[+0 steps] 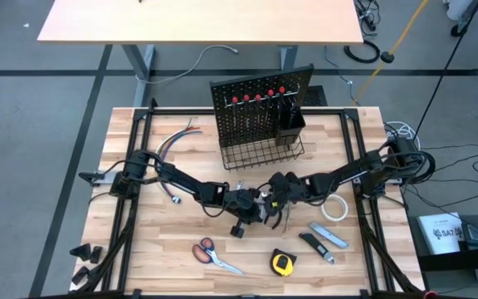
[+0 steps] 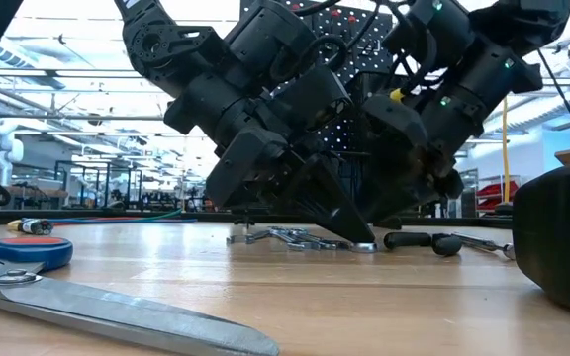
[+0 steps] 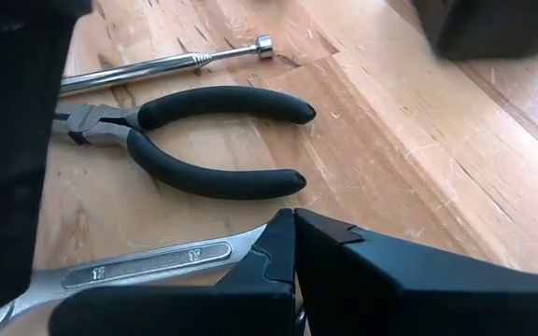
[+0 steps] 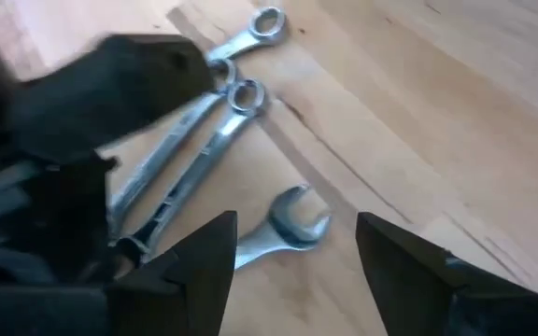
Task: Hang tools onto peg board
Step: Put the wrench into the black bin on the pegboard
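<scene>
- Here, the left gripper [image 3: 292, 245], low in the left wrist frame, has its fingers pressed together with nothing visible between them, tips just over a wrench [image 3: 148, 264] lying flat.
- Beside it, the right gripper [image 4: 292, 257] stands parted and empty above the open end of a wrench [image 4: 283, 229], likely lining up a pick.
- Both grippers meet at centre of the high frame, where loose tools cluster.
- Pliers [image 3: 190, 140] lie above the left fingers, untouched.
- The peg board [image 1: 260, 104] stands upright, upper centre, well apart; scissors [image 1: 214, 255] and tape measure [image 1: 282, 263] wait at the lower edge.
</scene>
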